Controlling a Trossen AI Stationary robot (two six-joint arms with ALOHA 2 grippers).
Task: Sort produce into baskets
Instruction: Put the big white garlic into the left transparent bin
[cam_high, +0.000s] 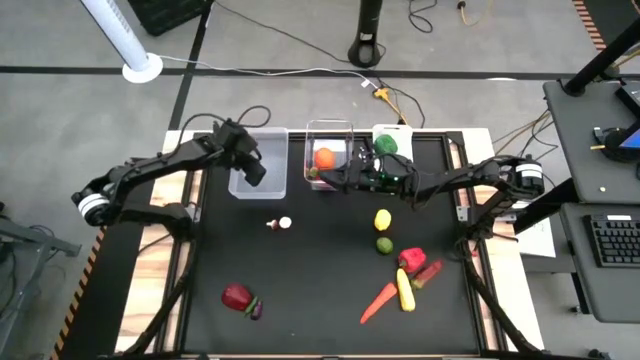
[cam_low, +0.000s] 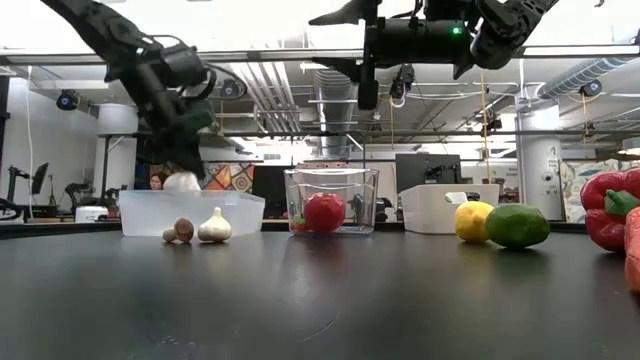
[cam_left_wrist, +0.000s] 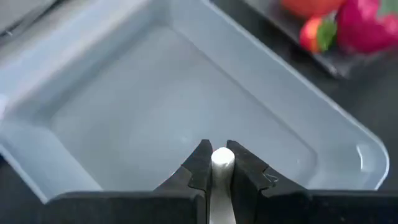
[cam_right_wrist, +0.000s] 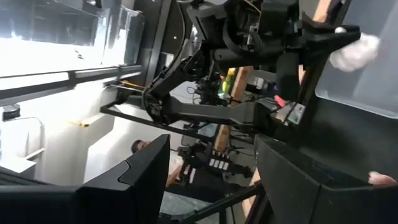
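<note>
My left gripper (cam_high: 256, 172) hangs over the left clear bin (cam_high: 272, 150) and is shut on a small white piece with a round stalk (cam_left_wrist: 222, 157); in the low view the piece (cam_low: 182, 182) shows white just above the bin (cam_low: 135, 215). My right gripper (cam_high: 337, 178) is open and empty, held high and level at the near edge of the middle clear bin (cam_high: 345, 128), which holds an orange (cam_high: 324, 157) and a strawberry (cam_left_wrist: 318, 34). A green piece (cam_high: 387, 145) lies in the white bin (cam_high: 400, 128). My left gripper pinches the white stalk (cam_left_wrist: 222, 167) between its two fingers (cam_left_wrist: 200, 165); the stalk's round end lies just short of the fingertips. The fingers slant down from above over the bin. The piece is lifted clear, above the bin's floor (cam_left_wrist: 155, 106).
A garlic (cam_low: 214, 227) and a mushroom (cam_low: 182, 231) lie on the table in front of the left bin. Lemon (cam_high: 383, 219), lime (cam_high: 384, 244), red pepper (cam_high: 410, 259), corn (cam_high: 405, 291) and carrot (cam_high: 377, 304) lie at the near right; a red piece (cam_high: 236, 296) and a purple piece (cam_high: 254, 310) at the near left.
</note>
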